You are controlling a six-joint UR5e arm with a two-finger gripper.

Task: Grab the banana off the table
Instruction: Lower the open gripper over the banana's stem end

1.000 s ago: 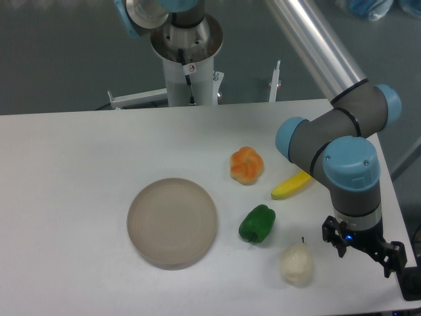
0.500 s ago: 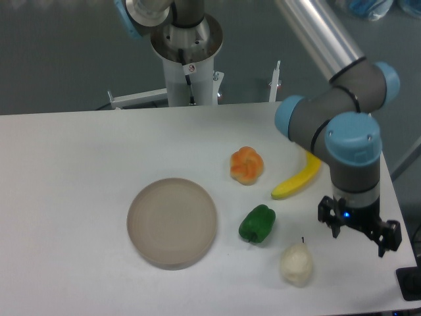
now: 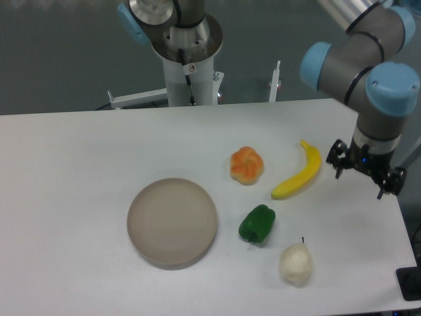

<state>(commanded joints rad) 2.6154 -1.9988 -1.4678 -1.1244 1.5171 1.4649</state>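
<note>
The bright yellow banana [image 3: 299,173] lies on the white table [image 3: 79,171] right of centre, its dark tip pointing to the far side. My gripper [image 3: 366,178] hangs to the right of the banana near the table's right edge, apart from it. Its two dark fingers [image 3: 339,160] stand spread with nothing between them, so it is open.
An orange fruit-like piece [image 3: 247,164] sits just left of the banana. A green pepper [image 3: 257,224] and a pale pear [image 3: 296,263] lie nearer the front. A round beige-grey plate [image 3: 172,221] rests left of the pepper. The robot's base column [image 3: 189,66] stands behind the table.
The arm has swung away from the front right corner toward the back, uncovering the whole banana. The gripper now sits beside the banana's right end. The objects have not moved.
</note>
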